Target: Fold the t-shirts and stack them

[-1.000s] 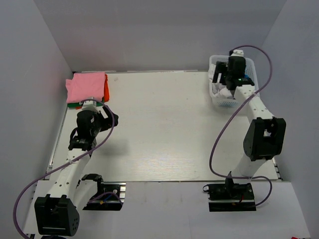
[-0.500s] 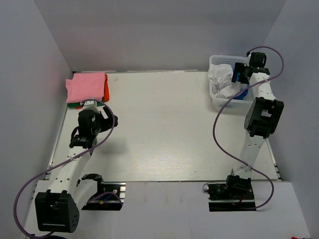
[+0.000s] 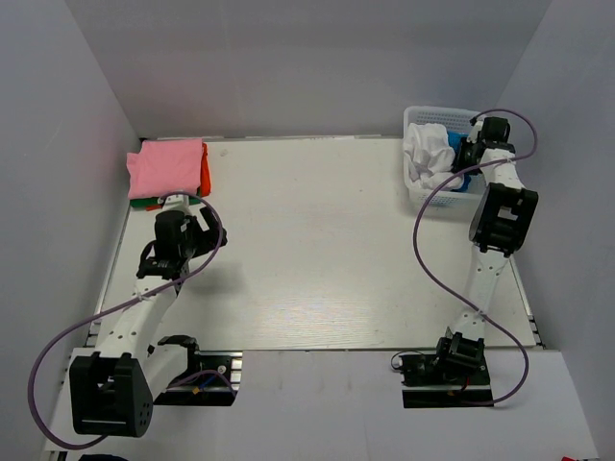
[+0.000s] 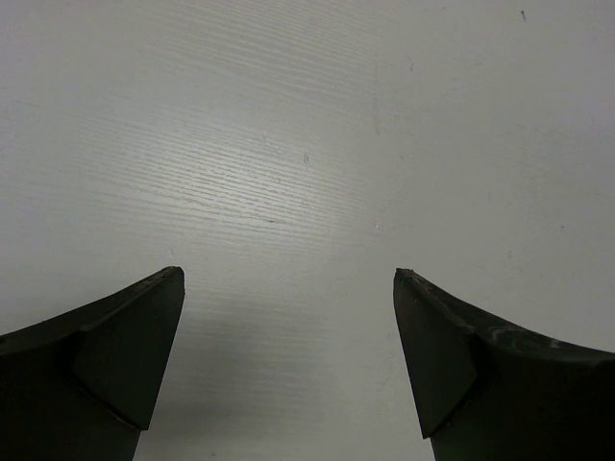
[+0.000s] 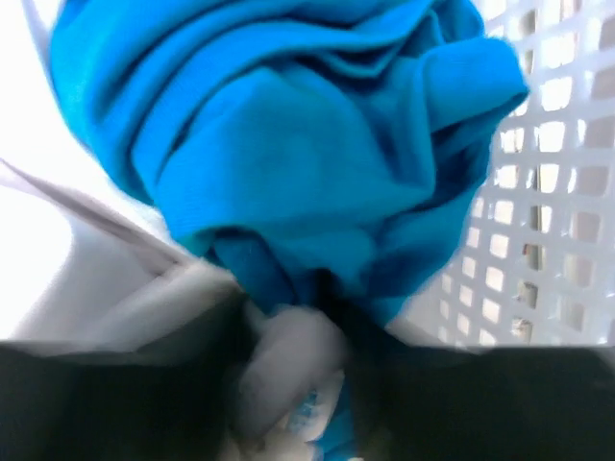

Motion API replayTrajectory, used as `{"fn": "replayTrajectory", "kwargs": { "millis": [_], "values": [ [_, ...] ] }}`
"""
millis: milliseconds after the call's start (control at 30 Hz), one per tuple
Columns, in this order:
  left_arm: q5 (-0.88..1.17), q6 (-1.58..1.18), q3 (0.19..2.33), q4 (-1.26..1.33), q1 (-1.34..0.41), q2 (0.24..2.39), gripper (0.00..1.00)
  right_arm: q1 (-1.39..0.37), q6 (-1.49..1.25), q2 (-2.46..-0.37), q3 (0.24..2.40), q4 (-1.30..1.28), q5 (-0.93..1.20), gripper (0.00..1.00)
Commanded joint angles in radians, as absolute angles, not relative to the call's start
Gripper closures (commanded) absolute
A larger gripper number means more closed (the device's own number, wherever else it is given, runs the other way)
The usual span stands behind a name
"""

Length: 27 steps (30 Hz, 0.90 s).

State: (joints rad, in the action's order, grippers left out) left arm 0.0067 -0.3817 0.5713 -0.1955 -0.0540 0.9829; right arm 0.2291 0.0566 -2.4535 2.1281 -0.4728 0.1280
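Note:
A folded pink t-shirt tops a stack at the table's far left, with orange-red and green edges showing under it. My left gripper hangs open over bare table just in front of that stack. In the white lattice basket lie a crumpled white t-shirt and a bright blue t-shirt. My right gripper reaches down into the basket's right side. Its dark fingers pinch a pale fold of white cloth, blurred, with the blue shirt bunched right above.
The basket's lattice wall stands close on the right of my right gripper. Grey walls enclose the table on three sides. The arms' purple cables loop over the table's near corners.
My right arm swung toward the basket's right side, then dipped its gripper in, and the jaws closed from wide open onto cloth. The left arm has barely shifted.

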Motion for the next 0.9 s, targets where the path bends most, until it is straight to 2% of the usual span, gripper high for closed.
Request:
{"fn": "replayTrajectory", "kwargs": {
  "millis": [0,67,100,200,400,733,867],
  "values": [
    [-0.017,-0.374,0.614,-0.201,-0.048,0.988,0.00,0.227,0.020,-2.468,2.138,-0.437,0.236,0.76],
    [-0.017,-0.374,0.614,-0.201,-0.048,0.997,0.00,0.230,0.012,-2.413,2.094,-0.385,0.253,0.95],
    [-0.017,-0.374,0.614,-0.201,-0.048,0.997,0.00,0.232,0.008,-2.395,2.083,-0.374,0.261,1.00],
    [-0.017,-0.374,0.614,-0.201,-0.048,0.988,0.00,0.230,-0.017,-2.271,1.994,-0.299,0.250,1.00],
    [0.003,-0.374,0.595,-0.201,-0.048,0.933,0.00,0.230,-0.044,-1.985,1.959,-0.203,0.224,1.00],
    [0.034,-0.374,0.586,-0.192,-0.048,0.876,0.00,0.229,-0.127,-1.741,2.046,-0.172,0.290,1.00],
    [0.043,-0.374,0.586,-0.192,-0.048,0.867,0.00,0.225,-0.182,-1.732,2.164,-0.204,0.388,1.00]
  ]
}}
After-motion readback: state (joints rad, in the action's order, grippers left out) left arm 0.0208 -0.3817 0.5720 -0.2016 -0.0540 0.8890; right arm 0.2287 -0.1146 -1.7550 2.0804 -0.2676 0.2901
